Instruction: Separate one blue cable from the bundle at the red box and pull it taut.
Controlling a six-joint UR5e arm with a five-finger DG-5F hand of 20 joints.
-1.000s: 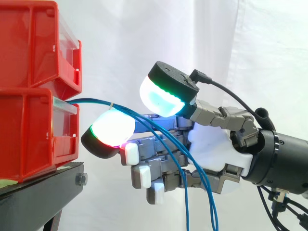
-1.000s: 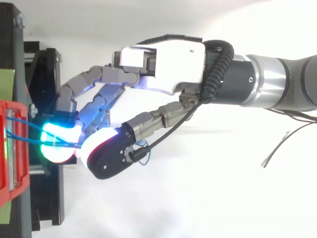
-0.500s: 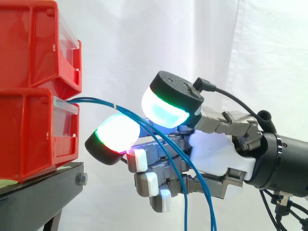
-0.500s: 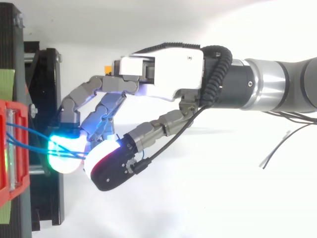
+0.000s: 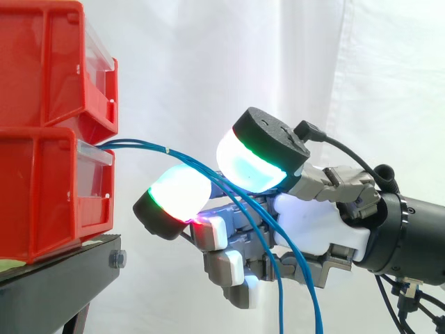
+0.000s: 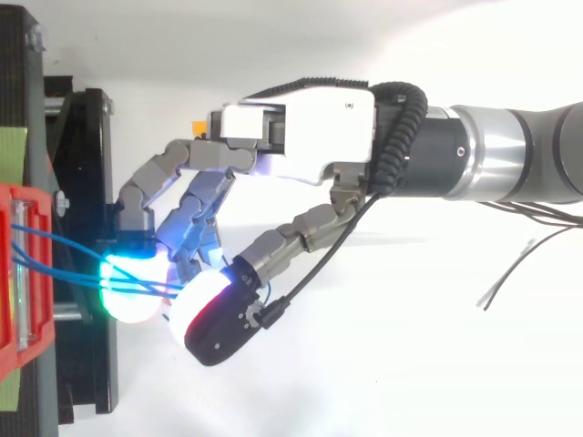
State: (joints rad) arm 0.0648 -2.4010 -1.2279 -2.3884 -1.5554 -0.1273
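Two or three thin blue cables (image 5: 181,158) leave the front of the lower red bin (image 5: 42,195) and arc right and down through my hand (image 5: 316,233). They carry a small white tie near the bin. The fingers are curled, and the cables run between the cyan-green thumb pad (image 5: 254,163) and a white-green finger pad (image 5: 177,198). From above, the cables (image 6: 55,240) cross from the red bin (image 6: 16,300) onto the two pads, which stand a little apart. I cannot tell whether any cable is pinched. The cables hang slack below the hand.
A second red bin (image 5: 42,62) is stacked on the lower one, both on a black stand (image 5: 62,278). A white curtain hangs behind. Loose thin grey wires (image 6: 510,269) lie to the right of the arm in the top view.
The hand has drawn back from the bins, to the right and a little lower in the side view, taking the blue cables along. Its two glowing pads still stand a little apart.
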